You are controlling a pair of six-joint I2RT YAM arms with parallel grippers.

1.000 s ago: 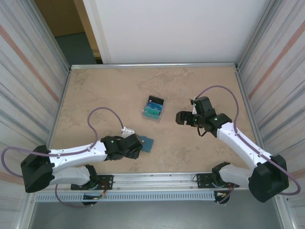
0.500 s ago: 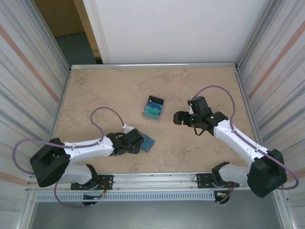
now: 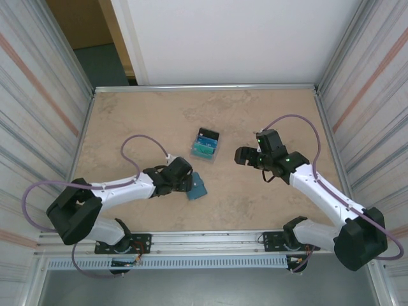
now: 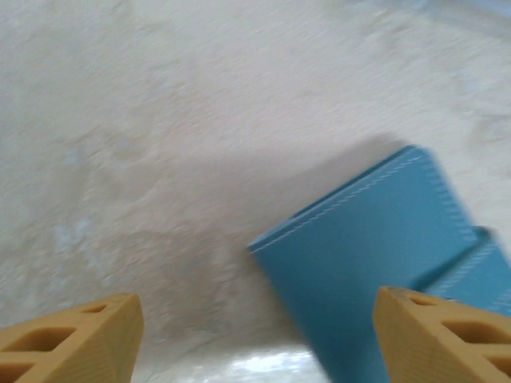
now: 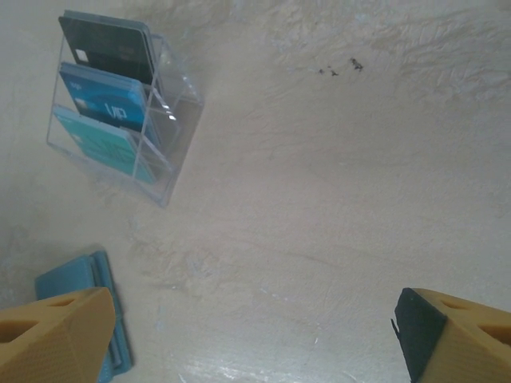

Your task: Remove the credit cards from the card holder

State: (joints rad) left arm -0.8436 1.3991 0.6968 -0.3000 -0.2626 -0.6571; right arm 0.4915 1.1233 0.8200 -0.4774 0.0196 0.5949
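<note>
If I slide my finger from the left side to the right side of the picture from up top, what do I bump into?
left arm's black elbow → card holder → right gripper → right arm's black elbow. The clear tray lines up with the card holder, so it is left out.

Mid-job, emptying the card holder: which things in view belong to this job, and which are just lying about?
Belongs to the job:
teal-blue flat stitched wallet, the card holder
teal-green plastic card and blue plastic card, both standing in slots
clear plastic tiered stand holding those cards
black card in its end slot

Just lying about:
tiny dark specks on the beige tabletop
</note>
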